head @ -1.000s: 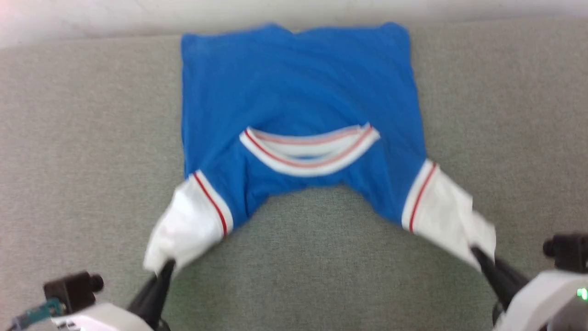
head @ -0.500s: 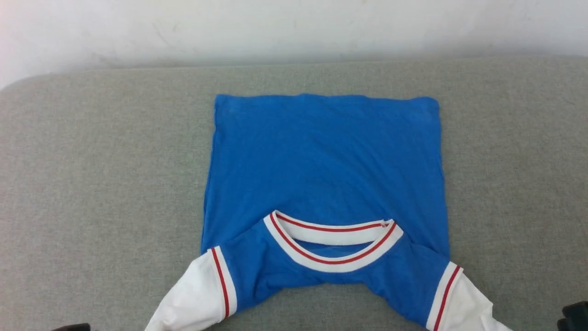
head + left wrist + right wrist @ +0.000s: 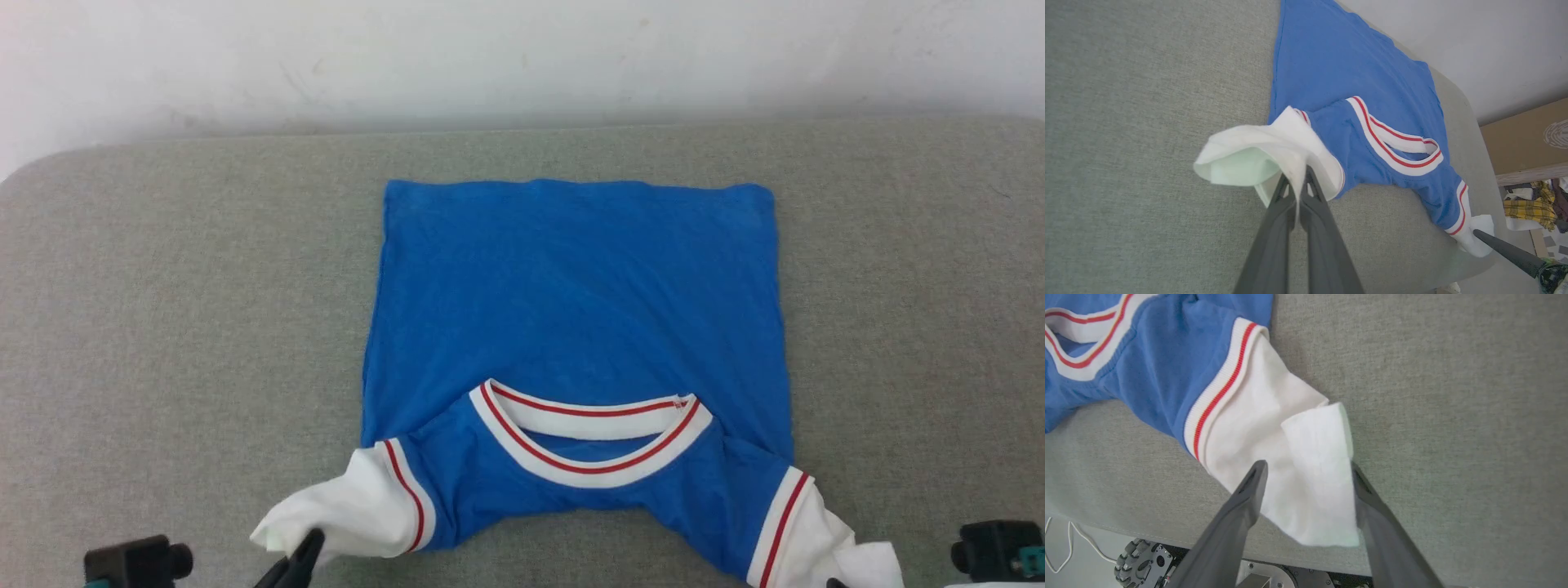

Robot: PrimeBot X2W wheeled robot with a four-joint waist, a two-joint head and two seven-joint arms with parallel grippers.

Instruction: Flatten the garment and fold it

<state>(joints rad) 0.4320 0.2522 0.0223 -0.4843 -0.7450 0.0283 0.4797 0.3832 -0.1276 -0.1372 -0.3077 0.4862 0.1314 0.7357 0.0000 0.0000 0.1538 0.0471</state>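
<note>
Pinching garment (image 3: 571,310), left gripper (image 3: 1297,179), right gripper (image 3: 1306,467) spread

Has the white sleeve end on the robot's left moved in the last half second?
Yes. Against the nearly steady collar, the sleeve end has shifted up the head view, pinched in the left end effector.

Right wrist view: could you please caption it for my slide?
Open right hand straddling the white sleeve of the blue shirt.

Blue garment (image 3: 571,310) on grey fabric-covered surface (image 3: 163,327)
</note>
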